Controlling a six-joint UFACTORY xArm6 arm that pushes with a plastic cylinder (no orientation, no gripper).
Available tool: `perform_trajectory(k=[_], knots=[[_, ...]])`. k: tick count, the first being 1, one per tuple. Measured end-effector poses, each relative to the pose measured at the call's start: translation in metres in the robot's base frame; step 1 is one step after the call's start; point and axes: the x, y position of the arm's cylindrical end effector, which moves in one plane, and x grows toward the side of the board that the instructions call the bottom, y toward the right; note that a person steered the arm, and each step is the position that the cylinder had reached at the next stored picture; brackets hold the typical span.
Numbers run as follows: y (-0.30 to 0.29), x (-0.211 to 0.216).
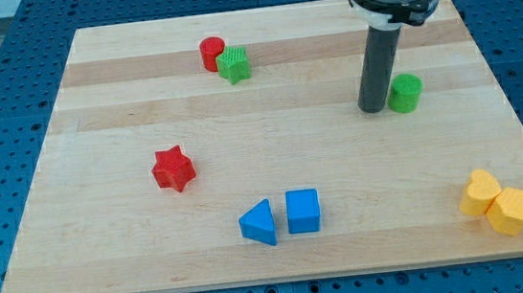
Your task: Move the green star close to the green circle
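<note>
The green star [232, 65] sits near the view's top, left of centre, touching a red cylinder [212, 52] on its upper left. The green circle [405, 92] is a short green cylinder at the view's right, in the upper half. My tip [372, 108] rests on the board just left of the green circle, very close to it or touching it. The green star is far to the left of my tip.
A red star [173, 168] lies at the left of the middle. A blue triangle [259, 224] and a blue cube [302, 210] sit side by side near the bottom. Two yellow blocks [498, 203] sit at the bottom right corner of the wooden board [93, 95].
</note>
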Motion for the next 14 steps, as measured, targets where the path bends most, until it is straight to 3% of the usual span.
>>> perform_trajectory(k=[2,3,4,5,7,8,9,11,12,13,14], knots=[[0.068,0.000],[0.063,0.000],[0.005,-0.031],[-0.019,-0.096],[-0.195,-0.015],[-0.267,-0.065],[-0.236,-0.091],[-0.140,-0.092],[-0.112,-0.111],[-0.152,-0.137],[-0.150,-0.174]])
